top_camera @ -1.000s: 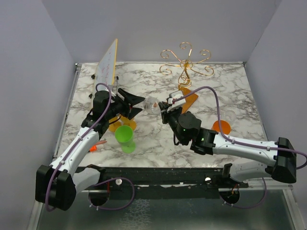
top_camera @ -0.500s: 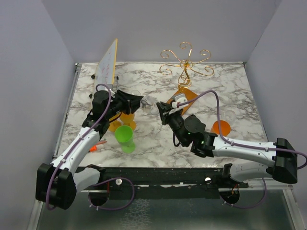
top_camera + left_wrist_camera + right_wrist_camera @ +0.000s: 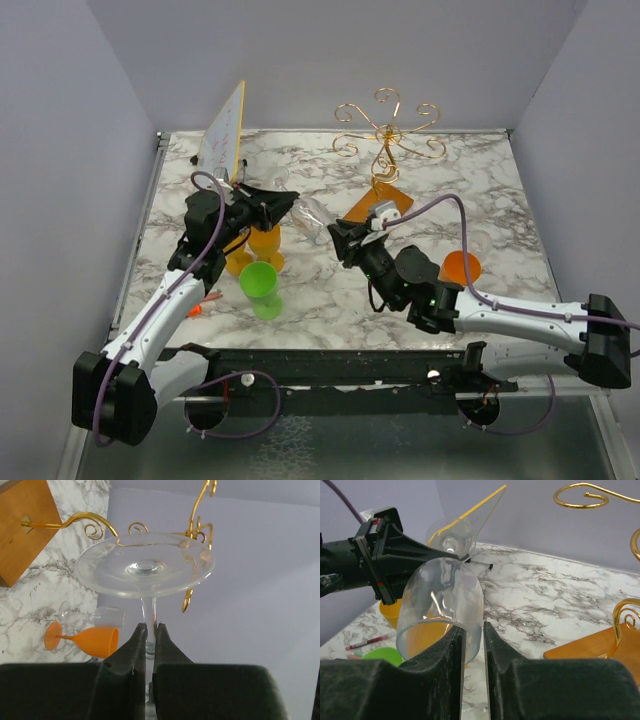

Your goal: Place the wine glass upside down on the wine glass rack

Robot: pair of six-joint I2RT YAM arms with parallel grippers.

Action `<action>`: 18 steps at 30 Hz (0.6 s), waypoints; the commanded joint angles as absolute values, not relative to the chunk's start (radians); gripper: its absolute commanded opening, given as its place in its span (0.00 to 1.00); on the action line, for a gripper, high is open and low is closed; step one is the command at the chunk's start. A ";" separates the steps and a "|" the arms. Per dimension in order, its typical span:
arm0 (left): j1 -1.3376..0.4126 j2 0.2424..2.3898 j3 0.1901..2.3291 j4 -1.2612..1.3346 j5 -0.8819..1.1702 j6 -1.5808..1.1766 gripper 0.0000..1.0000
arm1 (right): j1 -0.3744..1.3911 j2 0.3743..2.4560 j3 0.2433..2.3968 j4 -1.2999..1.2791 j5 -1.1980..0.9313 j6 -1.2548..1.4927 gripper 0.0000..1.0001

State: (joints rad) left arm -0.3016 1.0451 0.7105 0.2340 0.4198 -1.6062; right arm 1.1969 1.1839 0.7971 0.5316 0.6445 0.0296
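Note:
The clear wine glass [image 3: 310, 212] lies level in the air between both grippers, above the marble table. My left gripper [image 3: 283, 206] is shut on its stem [image 3: 148, 612], just behind the round foot [image 3: 145, 570]. The bowl [image 3: 442, 600] points toward my right gripper [image 3: 336, 232]. Its jaws stand slightly apart around the bowl's rim wall, with a gap on one side [image 3: 472, 626]. The wine glass rack [image 3: 388, 125], gold wire curls on a wooden base [image 3: 378, 208], stands behind the glass at the table's back.
A tilted whiteboard [image 3: 222, 130] leans at the back left. An orange goblet [image 3: 262, 245] and a green cup [image 3: 260, 283] stand under the left arm. Another orange glass [image 3: 462, 267] lies at the right. A red pen [image 3: 200, 305] lies near the front left.
My left gripper has closed onto the stem. The right gripper's jaws have parted a little on the rim, and the glass has shifted slightly left and back.

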 commanded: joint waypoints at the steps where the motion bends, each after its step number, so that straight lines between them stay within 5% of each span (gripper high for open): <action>1: -0.310 1.032 0.784 0.284 0.401 -1.412 0.00 | 1.203 1.086 0.767 0.542 0.615 0.106 0.30; 7: -0.310 1.007 0.850 0.282 0.378 -1.191 0.00 | 1.203 0.987 0.735 0.391 0.566 0.150 0.45; 18: -0.310 0.961 0.970 0.272 0.500 -0.451 0.00 | 1.203 0.749 0.704 0.140 0.584 0.277 0.50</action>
